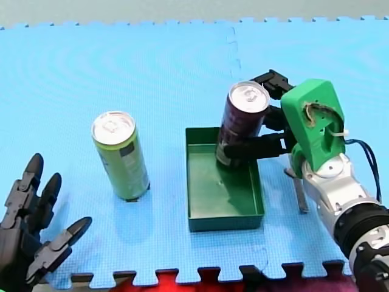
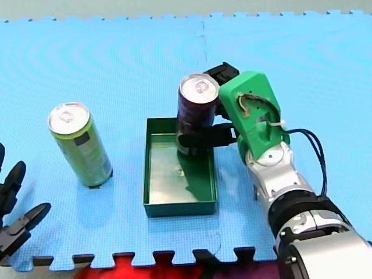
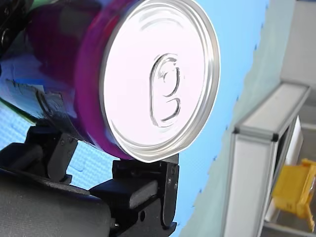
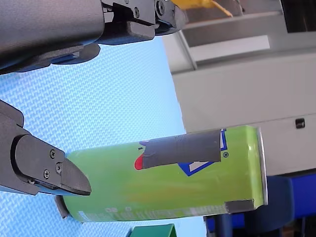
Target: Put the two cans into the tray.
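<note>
I was on the first of the two placements. The right hand [image 1: 293,131], coming in from the right of the head views, had the purple can [image 1: 243,118] pinched low on its body, one dark finger [image 1: 246,148] wrapped across the front and the others behind. The can stood close to upright at the upper right corner of the tray [image 1: 226,220]. Its base was inside the rim, but I could not tell whether it touched the floor of the tray.

By my reading, the next move was to lower the can if it wasn't down, then loosen the fingers and draw the hand off to the right without knocking it over. The tray's right wall sat just beside the fingers, so there was little room.

The green can [image 1: 121,157] stood on the blue mat [image 1: 121,67] left of centre, apart from the tray and untouched. The left hand [image 1: 30,225] was at the lower left corner, empty and uncurled, near that can but not at it.

The head views gave me the layout. The first wrist view gave what they couldn't: the purple can's lid [image 3: 160,79] up close, tab unopened, with dark fingers in the foreground below the lid. The second wrist view showed the green can [image 4: 168,180] side-on with grey tape patches on its label, dark fingertips [image 4: 44,168] near its base, and a green corner of the tray [image 4: 153,230] at the bottom edge.
</note>
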Controlling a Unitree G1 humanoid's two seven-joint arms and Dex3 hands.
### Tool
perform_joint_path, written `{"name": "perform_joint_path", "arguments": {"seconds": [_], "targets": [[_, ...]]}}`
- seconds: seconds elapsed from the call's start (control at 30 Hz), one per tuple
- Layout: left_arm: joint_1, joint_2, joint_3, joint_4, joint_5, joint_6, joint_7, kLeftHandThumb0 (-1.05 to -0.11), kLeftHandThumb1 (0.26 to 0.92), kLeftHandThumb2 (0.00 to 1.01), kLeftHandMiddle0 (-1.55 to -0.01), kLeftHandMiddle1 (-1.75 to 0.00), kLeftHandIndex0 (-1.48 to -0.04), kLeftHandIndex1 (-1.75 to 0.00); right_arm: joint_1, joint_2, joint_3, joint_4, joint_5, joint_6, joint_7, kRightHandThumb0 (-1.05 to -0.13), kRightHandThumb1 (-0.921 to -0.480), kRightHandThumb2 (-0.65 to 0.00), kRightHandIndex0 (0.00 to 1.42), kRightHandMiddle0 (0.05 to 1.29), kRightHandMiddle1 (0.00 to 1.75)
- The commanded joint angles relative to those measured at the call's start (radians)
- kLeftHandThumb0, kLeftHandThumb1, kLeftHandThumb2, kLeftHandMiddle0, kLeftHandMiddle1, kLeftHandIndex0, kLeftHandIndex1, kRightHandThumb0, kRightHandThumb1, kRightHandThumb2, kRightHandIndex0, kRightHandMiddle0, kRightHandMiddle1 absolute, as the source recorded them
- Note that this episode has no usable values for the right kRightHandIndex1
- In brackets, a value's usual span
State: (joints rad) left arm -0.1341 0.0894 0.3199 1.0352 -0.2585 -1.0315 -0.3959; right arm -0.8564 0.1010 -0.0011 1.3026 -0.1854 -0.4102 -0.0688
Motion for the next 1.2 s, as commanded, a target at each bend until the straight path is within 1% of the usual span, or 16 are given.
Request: {"name": "perform_joint_path", "arguments": {"seconds": [0.0,0.17,0.57,0.93,1.17], "targets": [[0.001,0.002,-0.001,0.0,-0.001,-0.001,0.002,-1.048,0.851,0.0,-0.24,0.0,-0.14,0.0,-0.002,-0.009,0.011,-0.002,-0.009,-0.002,-0.016,-0.179,-0.795,-0.002,0.95,0.66,1.75],[0.001,0.001,-0.002,0.002,0.002,-0.005,0.006,-1.048,0.854,0.0,-0.24,0.0,-0.14,0.0,0.0,-0.008,0.017,0.0,-0.017,-0.002,-0.026,-0.176,-0.795,-0.002,0.94,0.65,1.75],[0.002,-0.002,-0.002,0.003,-0.004,-0.011,0.0,-1.048,0.857,0.0,-0.24,0.0,-0.14,0.0,0.009,-0.005,0.027,0.0,-0.021,-0.007,-0.029,-0.171,-0.798,-0.003,0.93,0.63,1.75],[0.004,-0.004,-0.002,0.005,-0.003,-0.016,0.001,-1.048,0.857,0.0,-0.24,0.0,-0.14,0.0,0.015,-0.004,0.033,0.002,-0.022,-0.006,-0.021,-0.164,-0.799,-0.003,0.92,0.61,1.75],[0.004,-0.005,-0.002,0.008,-0.002,-0.02,0.002,-1.048,0.857,0.0,-0.25,0.0,-0.14,0.0,0.015,-0.004,0.032,0.004,-0.019,-0.001,-0.014,-0.161,-0.801,-0.004,0.91,0.61,1.75]]}}
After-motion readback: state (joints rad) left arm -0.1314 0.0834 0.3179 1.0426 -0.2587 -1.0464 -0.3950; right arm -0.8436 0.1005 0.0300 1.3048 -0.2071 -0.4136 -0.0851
